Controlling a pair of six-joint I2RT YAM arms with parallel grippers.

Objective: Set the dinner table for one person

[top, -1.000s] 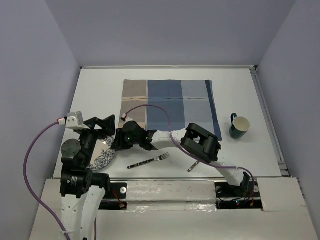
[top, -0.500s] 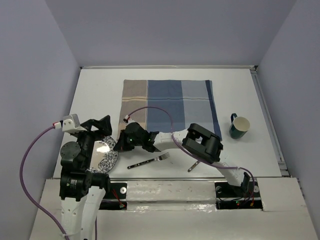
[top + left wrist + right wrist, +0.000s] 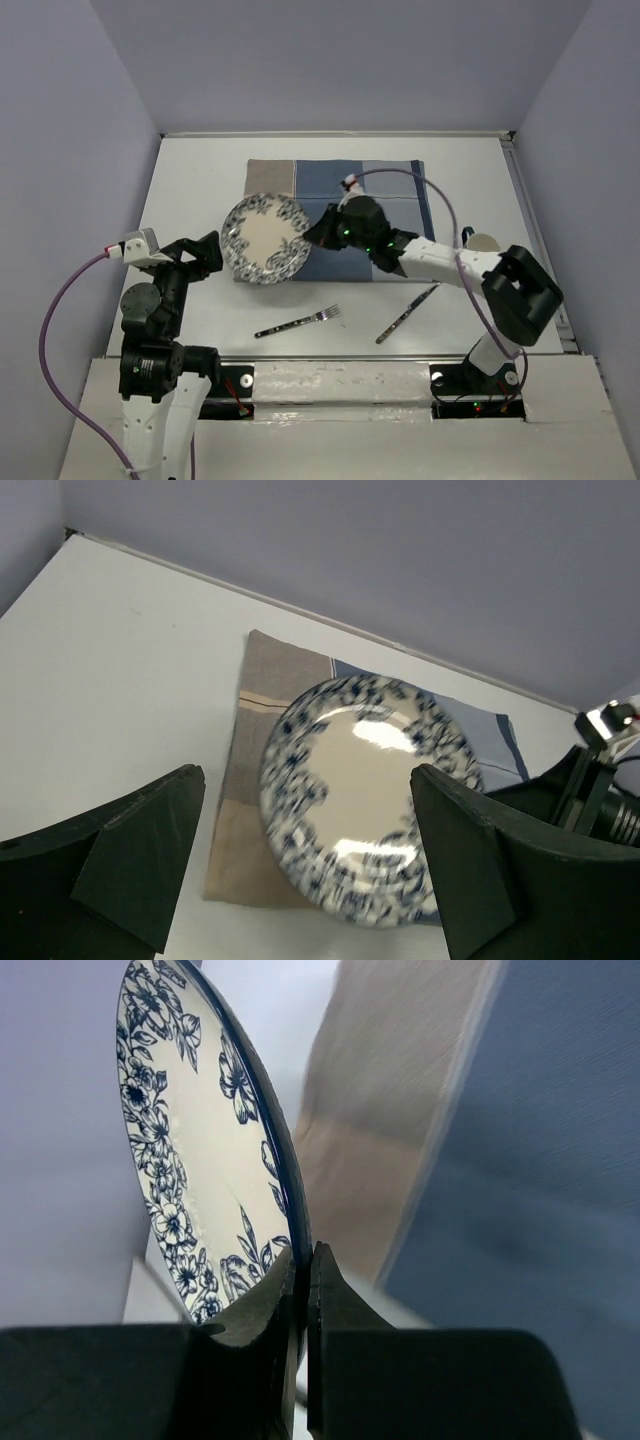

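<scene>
A round plate (image 3: pixel 265 238) with a blue floral rim hangs tilted over the left part of the checked placemat (image 3: pixel 380 200). My right gripper (image 3: pixel 312 235) is shut on its right rim. In the right wrist view the fingers pinch the plate (image 3: pixel 190 1160) edge-on at the right gripper (image 3: pixel 303 1270). My left gripper (image 3: pixel 203 255) stands open just left of the plate, holding nothing. Its wrist view shows the plate (image 3: pixel 365 795) ahead between the wide jaws. A fork (image 3: pixel 300 322) and a knife (image 3: pixel 407 313) lie on the white dinner table (image 3: pixel 190 180) near the front edge.
A dark green mug (image 3: pixel 483 241) stands right of the placemat, partly hidden behind my right arm. Lavender walls close in the table at the back and both sides. A purple cable arcs over the right arm.
The right gripper closed on the plate at the front left, then lifted and carried it up and right over the placemat's left end. The left gripper stayed open.
</scene>
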